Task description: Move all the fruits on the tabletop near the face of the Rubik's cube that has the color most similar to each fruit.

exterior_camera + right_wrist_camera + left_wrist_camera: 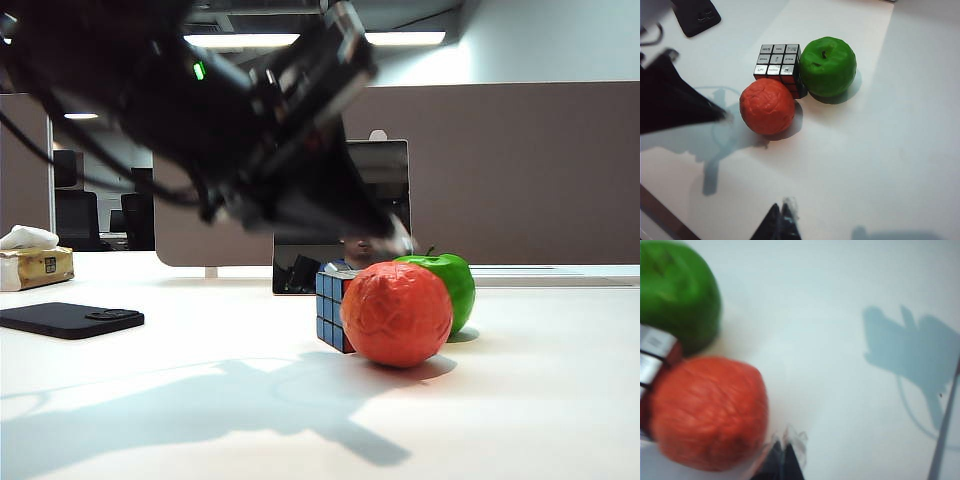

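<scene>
There are two fruits and one cube on the white tabletop (900, 150). The orange-red fruit (767, 106) is round like a ball and its skin is bumpy and wrinkly. The green apple (829, 66) is shiny and has a small dark stem in a dip on top. The Rubik's cube (778, 62) has black edges, a pale silvery top with tiny marks on the squares, and blue squares on the side seen from the front view. It looks smaller than each fruit. All three sit close together: the orange-red fruit rests against one side of the cube, and the green apple sits right against another side. One flat black phone (68, 319) lies far off to the left, and one tissue box (33, 262) stands behind it. The left gripper (385, 228) hangs blurry above the cube and the fruits, holding nothing, and its jaws are closed. The right gripper (780, 222) is up high over the bare table, away from the fruits, with its two tips pressed together and nothing between them
</scene>
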{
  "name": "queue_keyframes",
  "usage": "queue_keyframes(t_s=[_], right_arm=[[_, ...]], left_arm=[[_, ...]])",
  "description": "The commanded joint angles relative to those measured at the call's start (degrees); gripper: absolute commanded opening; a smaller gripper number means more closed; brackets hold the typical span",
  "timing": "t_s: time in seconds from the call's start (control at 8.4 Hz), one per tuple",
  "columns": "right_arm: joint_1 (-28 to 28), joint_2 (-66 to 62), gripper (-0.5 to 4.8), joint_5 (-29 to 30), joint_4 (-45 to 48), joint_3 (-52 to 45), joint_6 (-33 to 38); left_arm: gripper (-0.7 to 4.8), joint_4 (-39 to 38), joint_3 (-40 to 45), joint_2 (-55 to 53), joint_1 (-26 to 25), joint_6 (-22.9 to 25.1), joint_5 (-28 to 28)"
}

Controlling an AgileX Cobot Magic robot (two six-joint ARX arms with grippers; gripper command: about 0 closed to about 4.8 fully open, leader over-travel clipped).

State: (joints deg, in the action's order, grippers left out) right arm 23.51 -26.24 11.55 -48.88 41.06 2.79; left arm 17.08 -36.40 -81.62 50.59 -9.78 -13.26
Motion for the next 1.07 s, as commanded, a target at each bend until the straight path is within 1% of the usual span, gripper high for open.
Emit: queue_keyframes(t_s=[0.12, 0.24, 0.36, 0.48, 0.6, 0.71, 0.83, 0.95, 1.07], right_arm=[[0.02, 13.20, -0.01, -22.05, 0.72, 0.28, -3.10], [0.04, 21.90, -0.01, -25.59, 0.74, -0.26, -4.76], [0.04, 22.64, -0.01, -25.59, 0.74, -0.68, -4.76], [0.07, 25.33, -0.01, -25.33, 1.44, -3.30, -4.76], [0.04, 25.90, -0.01, -25.14, 7.45, -6.67, -5.25], [0.07, 25.90, -0.01, -23.98, 14.51, -9.84, -5.64], [0.07, 26.05, -0.01, -22.86, 19.06, -12.02, -5.60], [0.07, 25.86, -0.01, -22.80, 27.08, -15.96, -5.60], [-0.31, 25.83, -0.01, -22.77, 41.31, -25.42, -5.60]], left_arm=[[-0.05, -17.75, 0.00, 28.65, -1.20, 7.91, 25.27], [-0.05, -24.61, 0.37, 36.94, -3.69, 10.88, 28.22], [-0.05, -24.96, 0.85, 37.73, -4.48, 10.88, 27.96], [-0.05, -25.22, 3.45, 41.51, -8.13, 10.78, 26.88], [-0.05, -25.62, 7.13, 47.67, -12.87, 8.70, 24.63], [-0.05, -26.56, 9.46, 53.20, -15.45, 7.82, 23.98], [-0.05, -27.41, 10.62, 56.96, -16.83, 7.80, 23.89], [-0.05, -29.46, 12.31, 62.80, -17.90, 7.80, 24.48], [-0.05, -35.01, 15.19, 74.03, -17.94, 7.82, 27.28]])
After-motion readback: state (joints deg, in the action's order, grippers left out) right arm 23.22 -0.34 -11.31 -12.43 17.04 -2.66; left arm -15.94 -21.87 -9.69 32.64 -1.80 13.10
